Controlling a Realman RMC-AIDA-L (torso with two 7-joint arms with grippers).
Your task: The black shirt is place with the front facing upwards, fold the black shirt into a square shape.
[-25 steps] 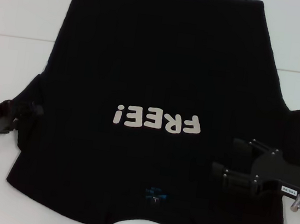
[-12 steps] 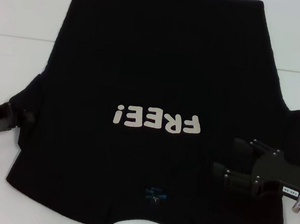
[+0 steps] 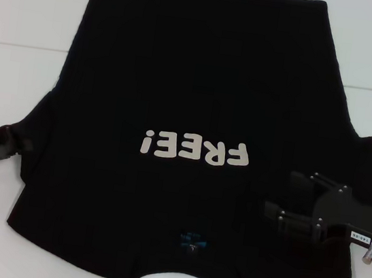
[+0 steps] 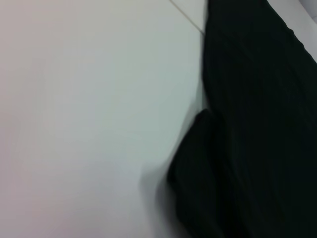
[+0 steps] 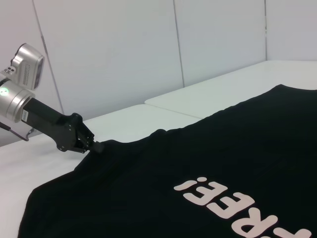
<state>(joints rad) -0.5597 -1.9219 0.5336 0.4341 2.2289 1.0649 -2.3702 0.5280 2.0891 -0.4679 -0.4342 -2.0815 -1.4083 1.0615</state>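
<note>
Left gripper (image 3: 19, 142) low at black shirt (image 3: 198, 99) sleeve, right gripper (image 3: 278, 216) above; jaws' state unclear.

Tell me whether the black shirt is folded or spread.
Spread: the black shirt lies flat, lettering up, sleeves out, with no fold made yet.

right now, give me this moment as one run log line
stage: sleeve fold start | plain black fabric shirt: flat, lettering up | left tool: at left sleeve edge | right tool: over right shoulder area
</note>
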